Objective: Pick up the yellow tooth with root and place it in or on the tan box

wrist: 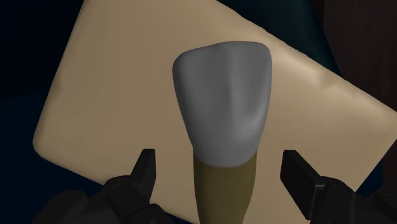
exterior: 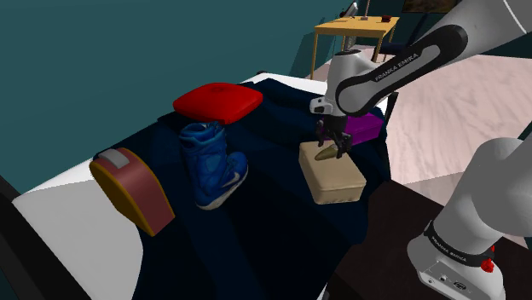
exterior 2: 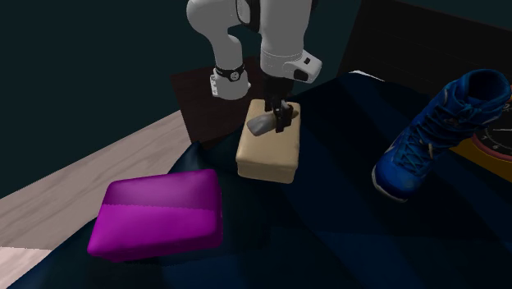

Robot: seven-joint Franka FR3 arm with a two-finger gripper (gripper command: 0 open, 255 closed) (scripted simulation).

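Right of centre in the shoulder view: white gripper with two black fingers low over flat tan rectangular box (exterior: 334, 181). In the wrist view, fingers (wrist: 147, 172) apart on either side of grey-crowned tooth with yellowish root (wrist: 222, 102), touching neither side of it. Tooth over the box top, crown pointing away from the gripper; resting or just above, cannot tell. Left of centre: blue lace-up boot (exterior: 211, 166) on dark blue cloth (exterior: 273, 213), red cushion (exterior: 217, 100) behind. Lower left of the second exterior view: magenta cushion (exterior 2: 160, 215).
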